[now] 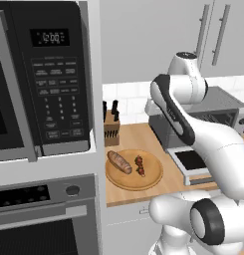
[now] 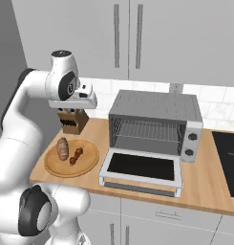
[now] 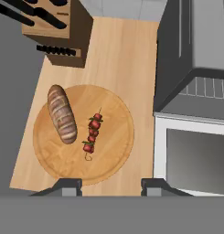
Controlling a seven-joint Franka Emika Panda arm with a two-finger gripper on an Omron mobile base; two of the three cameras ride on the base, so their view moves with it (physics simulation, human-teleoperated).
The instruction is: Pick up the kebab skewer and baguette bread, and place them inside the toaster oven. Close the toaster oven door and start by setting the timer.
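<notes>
1 baguette [image 3: 61,113] and 1 skewer [image 3: 92,134] lay on the round board [image 3: 114,155]; the gripper [image 3: 111,186] above was spread open, empty.

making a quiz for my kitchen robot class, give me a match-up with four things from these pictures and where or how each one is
Things:
1. baguette bread
2. kebab skewer
3. toaster oven door
4. knife block

Places or states:
A. folded down open in front of the wire rack
B. standing at the back of the counter, behind the round board
C. lying on the round wooden board, on the side nearer the toaster oven
D. lying on the board, on the side away from the toaster oven

Pairs: 1-D, 2-C, 3-A, 4-B
</notes>
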